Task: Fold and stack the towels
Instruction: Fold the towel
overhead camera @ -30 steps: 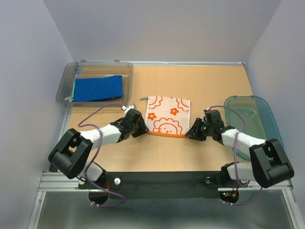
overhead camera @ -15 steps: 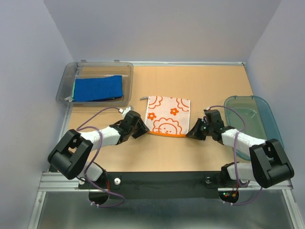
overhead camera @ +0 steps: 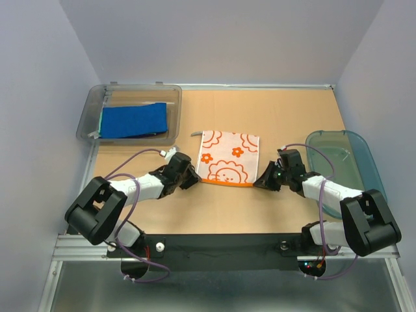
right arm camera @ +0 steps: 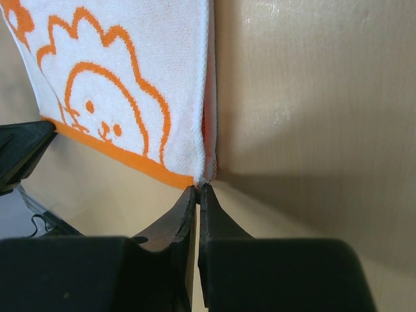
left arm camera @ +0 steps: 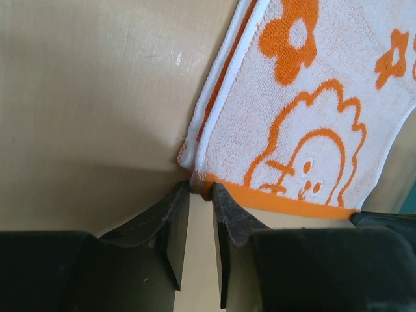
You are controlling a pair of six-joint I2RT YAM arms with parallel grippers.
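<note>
Far left, one clear grey bin (overhead camera: 136, 95) holds a folded blue towel (overhead camera: 133, 120). A green edge (overhead camera: 101, 123) shows beneath it, likely a second cloth.

The left claw (left arm camera: 201, 188) sits low at the near left corner of the white towel (overhead camera: 229, 158). Its jaws are drawn close with a slim gap, the corner at their tips. Whether it pinches cloth I cannot tell.

The white towel, printed with orange flowers, lies flat and doubled mid-tabletop (overhead camera: 273, 117). I judge it light, soft and limp. It will sag and slide unless taken at both near corners, catching both layers.

The right claw (right arm camera: 197, 188) is closed, tips meeting at the near right corner. A grip on the cloth is not confirmed.

Far right, one teal basket (overhead camera: 354, 146).

Count: two towels certain, a third probable, one bin, one basket, two claws
</note>
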